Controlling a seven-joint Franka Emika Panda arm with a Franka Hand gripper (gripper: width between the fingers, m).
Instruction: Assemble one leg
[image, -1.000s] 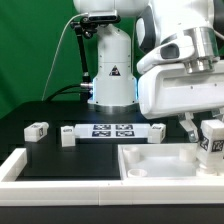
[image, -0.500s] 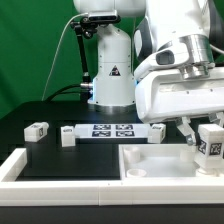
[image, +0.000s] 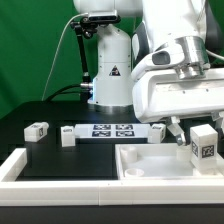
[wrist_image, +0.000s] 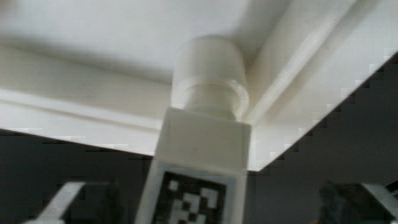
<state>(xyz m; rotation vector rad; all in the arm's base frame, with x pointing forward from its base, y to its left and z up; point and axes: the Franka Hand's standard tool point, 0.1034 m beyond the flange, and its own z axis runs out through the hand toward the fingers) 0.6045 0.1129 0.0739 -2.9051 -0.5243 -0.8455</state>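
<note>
My gripper (image: 203, 132) is opening around the leg (image: 203, 146), a small white post with a black-and-white tag on its face. The leg is upright over the right side of the large white square tray-like piece (image: 140, 172). In the wrist view the leg (wrist_image: 201, 150) fills the middle, its round end pointing at an inner corner of the square piece (wrist_image: 107, 75). The dark fingers (wrist_image: 365, 200) show on either side of the leg. The gripper's midpoint in that view (wrist_image: 199, 205) lies on the tag.
The marker board (image: 112, 129) lies behind the square piece. Three more legs lie on the black table: one far left (image: 37, 130), one at the board's left end (image: 68, 136), one at its right end (image: 157, 132). A white rim (image: 14, 168) borders the front left.
My gripper and the leg have moved toward the exterior view's left and slightly down, over the square piece. The square piece has shifted slightly left; the other parts have not moved.
</note>
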